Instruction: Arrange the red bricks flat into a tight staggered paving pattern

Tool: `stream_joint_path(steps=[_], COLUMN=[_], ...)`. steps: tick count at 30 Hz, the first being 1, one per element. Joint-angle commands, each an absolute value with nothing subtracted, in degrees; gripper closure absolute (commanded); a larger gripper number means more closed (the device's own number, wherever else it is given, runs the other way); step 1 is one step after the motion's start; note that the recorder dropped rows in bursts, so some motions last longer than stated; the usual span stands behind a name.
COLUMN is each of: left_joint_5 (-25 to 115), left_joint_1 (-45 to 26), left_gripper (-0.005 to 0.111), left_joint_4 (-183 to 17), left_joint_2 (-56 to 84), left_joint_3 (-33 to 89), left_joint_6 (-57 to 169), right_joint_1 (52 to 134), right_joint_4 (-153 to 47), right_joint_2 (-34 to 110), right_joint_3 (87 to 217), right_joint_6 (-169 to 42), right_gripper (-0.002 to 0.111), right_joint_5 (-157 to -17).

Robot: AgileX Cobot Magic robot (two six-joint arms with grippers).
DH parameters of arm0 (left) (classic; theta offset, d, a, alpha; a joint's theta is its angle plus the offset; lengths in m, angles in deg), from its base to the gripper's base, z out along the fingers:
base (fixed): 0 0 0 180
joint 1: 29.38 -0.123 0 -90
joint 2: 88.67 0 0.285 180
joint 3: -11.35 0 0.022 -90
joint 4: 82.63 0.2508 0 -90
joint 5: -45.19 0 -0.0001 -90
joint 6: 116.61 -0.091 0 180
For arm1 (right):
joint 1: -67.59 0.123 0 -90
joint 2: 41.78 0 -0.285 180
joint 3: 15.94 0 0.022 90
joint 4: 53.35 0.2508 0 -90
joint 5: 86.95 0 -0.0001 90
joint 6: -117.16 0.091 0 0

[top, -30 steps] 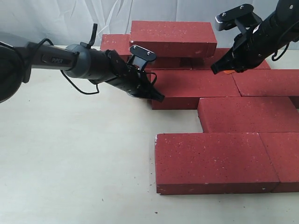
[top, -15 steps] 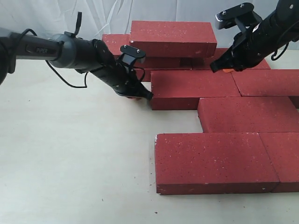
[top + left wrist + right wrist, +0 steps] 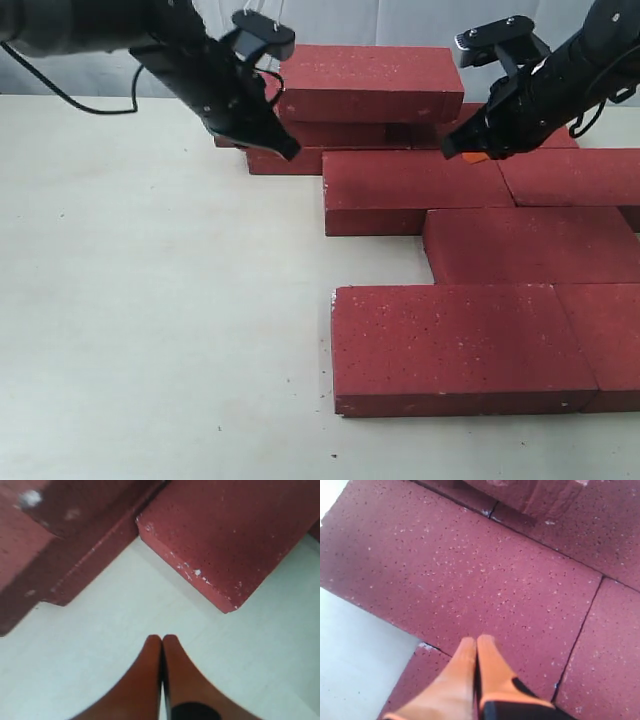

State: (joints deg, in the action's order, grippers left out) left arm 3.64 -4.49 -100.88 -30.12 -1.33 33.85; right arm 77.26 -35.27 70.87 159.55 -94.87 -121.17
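i see the red bricks (image 3: 460, 345) lying flat in stepped rows on the right of the table (image 3: 150, 300), with one top brick (image 3: 370, 82) stacked on the back row. the left gripper (image 3: 286, 150) has its fingers pressed together, empty, over bare table near the chipped corner of the middle brick (image 3: 415, 185). the right gripper (image 3: 455, 150), also pinched closed and empty, hangs over that brick's top face. bare tabletop stretches wide left of the brick edges.

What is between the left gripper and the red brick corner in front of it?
Only bare table. The left wrist view shows the left gripper, shut, apart from the red brick, with nothing in the gap.
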Motion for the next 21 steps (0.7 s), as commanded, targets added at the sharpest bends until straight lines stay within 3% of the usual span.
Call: stream_joint_path(steps=[1, 7, 21], left_joint_5=[4.95, 12.82, 3.03], left_joint_1=[-7.47, -13.94, -16.16], left_gripper=[0.107, 0.107, 0.107], left_joint_4=[-96.92, -96.51, -97.18], left_joint_2=[-23.58, -23.12, -37.81], left_joint_3=[-1.12, -1.23, -17.55], left_joint_6=[38.68, 41.97, 42.98], right_joint_1=[76.88, 74.89, 69.73], right_joint_4=[-36.90, -35.89, -40.72], right_joint_2=[70.49, 71.11, 85.59], right_joint_3=[159.79, 164.96, 195.45], right_joint_6=[-96.88, -94.38, -85.51], right_gripper=[0.109, 0.109, 0.109], right_joint_5=[-116.57, -104.97, -130.55])
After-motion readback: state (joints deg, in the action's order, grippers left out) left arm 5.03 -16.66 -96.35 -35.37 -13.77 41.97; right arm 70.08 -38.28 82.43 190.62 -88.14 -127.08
